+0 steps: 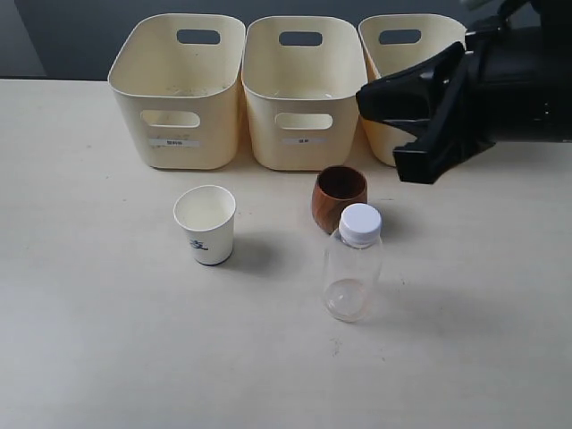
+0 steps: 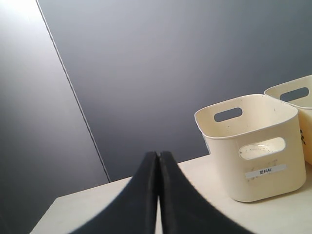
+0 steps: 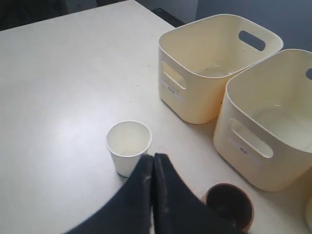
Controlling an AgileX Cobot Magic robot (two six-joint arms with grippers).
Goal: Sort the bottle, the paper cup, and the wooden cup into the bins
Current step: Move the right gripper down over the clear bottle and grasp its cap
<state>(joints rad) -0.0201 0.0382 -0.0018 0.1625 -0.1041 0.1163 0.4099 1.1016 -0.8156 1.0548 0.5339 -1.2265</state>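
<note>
Table [image 1: 89,340]: pale cream, matte, lightly scuffed, carrying every item listed here. Room: a dark grey wall [image 2: 170,63] behind the table's far edge, with a lighter grey panel [image 2: 29,122] meeting it along a slanted seam in my left wrist view. Bins, three, cream plastic, in a row along the far side of the table: left bin [image 1: 179,89], middle bin [image 1: 304,89], right bin [image 1: 402,63], the last partly hidden behind my right arm; the left and middle bins each show a small white label on the front wall. Paper cup [image 1: 206,223]: upright, open end up, in front of the left bin, well apart from the other two items. Wooden cup [image 1: 340,198]: upright, in front of the middle bin. Bottle [image 1: 353,262]: upright, white cap on, just in front of the wooden cup and overlapping it in the exterior view; whether they touch, I cannot tell. My right tool [image 3: 153,163]: fingers pressed together, holding nothing, hanging above the table between paper cup and wooden cup in its wrist view. My left tool [image 2: 158,161]: fingers pressed together, holding nothing, off to the side of the left bin.
</note>
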